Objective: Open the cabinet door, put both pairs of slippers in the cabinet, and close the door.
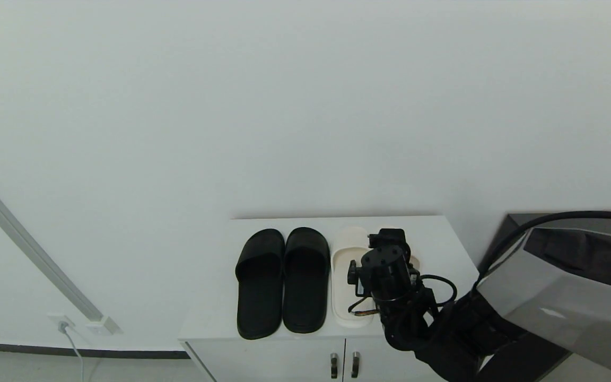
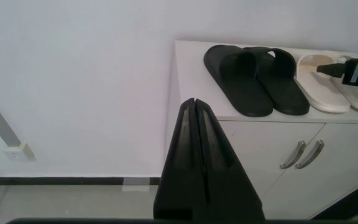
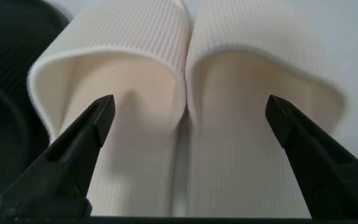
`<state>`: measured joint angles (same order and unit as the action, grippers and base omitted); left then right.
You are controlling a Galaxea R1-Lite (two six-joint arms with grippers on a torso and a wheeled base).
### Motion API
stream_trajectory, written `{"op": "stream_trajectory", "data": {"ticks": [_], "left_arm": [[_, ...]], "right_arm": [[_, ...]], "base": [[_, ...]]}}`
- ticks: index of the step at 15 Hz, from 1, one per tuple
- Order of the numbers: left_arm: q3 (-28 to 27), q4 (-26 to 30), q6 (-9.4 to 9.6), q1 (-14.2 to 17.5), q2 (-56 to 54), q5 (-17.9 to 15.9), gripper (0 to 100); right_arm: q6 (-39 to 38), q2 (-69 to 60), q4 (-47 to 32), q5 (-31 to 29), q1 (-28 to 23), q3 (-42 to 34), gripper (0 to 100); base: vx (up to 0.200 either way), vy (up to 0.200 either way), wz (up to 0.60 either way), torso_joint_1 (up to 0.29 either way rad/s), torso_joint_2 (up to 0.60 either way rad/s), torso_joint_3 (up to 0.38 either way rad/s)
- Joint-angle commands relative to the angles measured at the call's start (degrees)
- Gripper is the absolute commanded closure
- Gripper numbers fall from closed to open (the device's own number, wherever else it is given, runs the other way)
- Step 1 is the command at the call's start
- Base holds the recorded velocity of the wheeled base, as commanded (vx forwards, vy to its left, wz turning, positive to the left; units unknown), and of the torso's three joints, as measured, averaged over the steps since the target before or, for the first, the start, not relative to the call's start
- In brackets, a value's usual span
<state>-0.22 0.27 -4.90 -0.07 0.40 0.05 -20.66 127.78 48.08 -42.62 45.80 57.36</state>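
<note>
- The white two-door cabinet [image 1: 446, 249] stands with its back edge at the plain white wall, and you can see both doors shut, their two metal handles [image 1: 343, 365] side by side at the centre seam.
- On the cabinet top you have bare strips left of the shoes, right of them, and a narrow one between the toes and the wall.
- The pair of black rubber slide slippers [image 1: 303, 281] lies on the left half. Their long axes run front to back, toes to the wall, with the heels close to the front edge.
- The pair of cream ribbed slide slippers [image 1: 345, 286] lies just beside the black pair, pointing the same way, with its two shoes touching.
- Your right gripper [image 3: 188, 115] hovers over the cream pair, its fingers [image 3: 73, 162] spread wide, one over each shoe.
- Your left gripper [image 2: 196, 102] is held out in front of the cabinet, its fingers [image 2: 207, 162] pressed together on nothing.
- Left of the cabinet, a wall socket [image 1: 61, 321] sits low on the wall.
</note>
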Motion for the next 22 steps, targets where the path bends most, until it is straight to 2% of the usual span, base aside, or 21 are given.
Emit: {"op": "stream_trajectory", "data": {"ticks": [1,4,8,9,14,17,20,22], "left_arm": [[0.0,0.0,-0.02,0.0,0.1,0.0,100],[0.0,0.0,-0.02,0.0,0.1,0.0,100],[0.0,0.0,-0.02,0.0,0.1,0.0,100],[0.0,0.0,-0.02,0.0,0.1,0.0,100],[0.0,0.0,-0.02,0.0,0.1,0.0,100],[0.0,0.0,-0.02,0.0,0.0,0.0,100],[0.0,-0.1,-0.02,0.1,-0.2,0.0,100],[0.0,-0.2,-0.11,0.1,-0.2,0.0,100]], "right_arm": [[0.2,3.8,0.1,0.0,-1.2,4.3,0],[2.2,5.5,0.2,-0.1,-2.4,8.0,0],[3.9,5.7,0.3,-0.1,-3.0,9.0,0],[4.7,5.7,0.3,-0.1,-3.2,9.0,100],[6.2,5.3,1.7,-0.2,-3.1,7.8,100],[9.7,3.2,6.1,0.0,-3.1,4.7,100],[21.2,-3.4,16.8,3.2,-3.0,-2.5,100],[23.6,-8.5,18.1,7.0,-3.7,-5.5,100]], "base": [[0.000,0.000,0.00,0.000,0.00,0.000],[0.000,0.000,0.00,0.000,0.00,0.000],[0.000,0.000,0.00,0.000,0.00,0.000],[0.000,0.000,0.00,0.000,0.00,0.000],[0.000,0.000,0.00,0.000,0.00,0.000],[0.000,0.000,0.00,0.000,0.00,0.000],[0.000,0.000,0.00,0.000,0.00,0.000],[0.000,0.000,0.00,0.000,0.00,0.000]]}}
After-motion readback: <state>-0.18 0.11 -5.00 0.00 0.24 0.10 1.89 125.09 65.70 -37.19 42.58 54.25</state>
